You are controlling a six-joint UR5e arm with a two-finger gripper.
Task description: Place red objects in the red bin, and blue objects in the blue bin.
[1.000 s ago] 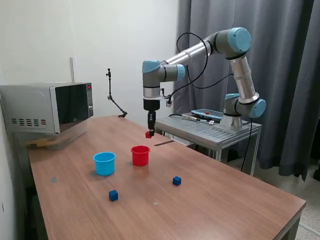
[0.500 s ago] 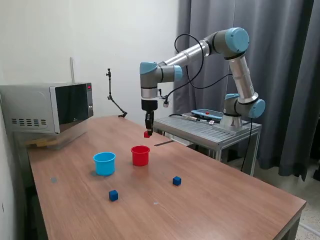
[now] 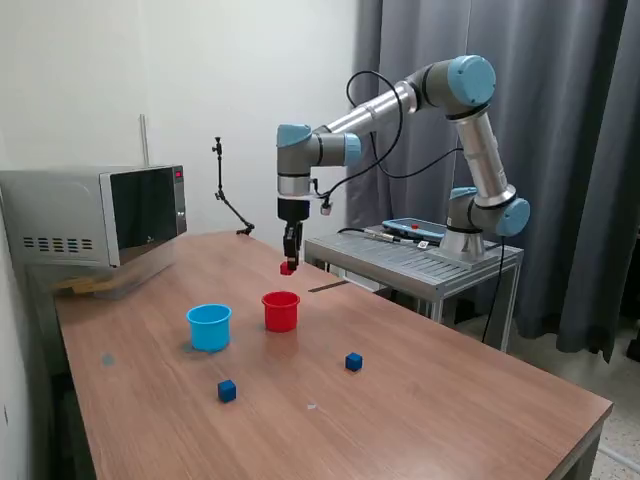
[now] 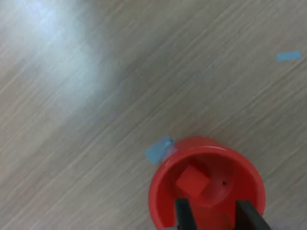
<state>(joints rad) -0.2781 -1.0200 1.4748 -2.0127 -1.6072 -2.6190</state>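
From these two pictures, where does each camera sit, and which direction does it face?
Exterior view: off the arm, beyond one table corner, facing the wall and microwave; shows the whole arm, its end effector holding a red cube above the red cup.
Wrist view: on the wrist, facing down; shows the end effector, its two dark fingertips, a red cube inside the cup.
Shared: the red cup, table.
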